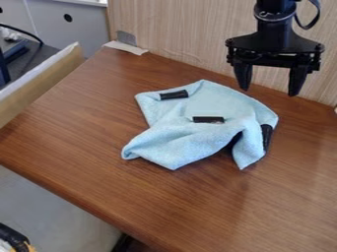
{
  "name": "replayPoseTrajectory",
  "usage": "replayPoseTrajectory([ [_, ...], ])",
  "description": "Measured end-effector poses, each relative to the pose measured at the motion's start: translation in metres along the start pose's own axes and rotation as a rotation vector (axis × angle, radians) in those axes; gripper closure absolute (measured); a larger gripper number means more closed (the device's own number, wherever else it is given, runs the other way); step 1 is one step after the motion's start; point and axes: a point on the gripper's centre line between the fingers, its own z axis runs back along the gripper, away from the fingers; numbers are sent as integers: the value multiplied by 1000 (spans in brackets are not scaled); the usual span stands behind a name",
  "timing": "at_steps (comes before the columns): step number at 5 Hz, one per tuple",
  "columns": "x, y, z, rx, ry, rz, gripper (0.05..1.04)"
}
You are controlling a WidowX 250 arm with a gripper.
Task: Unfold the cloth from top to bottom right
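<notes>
cloth [187,138] rumpled, partly folded over itself on table [79,142]; unfolding toward bottom right apparently undone; gripper [269,91] unloaded, fingers apart.

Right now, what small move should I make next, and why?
I'd likely ease the open gripper down and left over the upper edge of the light blue cloth: it hangs up and to the right of it, holding nothing, and the cloth still lies bunched and folded on the table.
</notes>
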Motion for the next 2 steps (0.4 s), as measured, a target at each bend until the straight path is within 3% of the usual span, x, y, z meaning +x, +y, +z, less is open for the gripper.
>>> replayPoseTrajectory([
  [2,-4,14,-16,51,57,71,83],
])
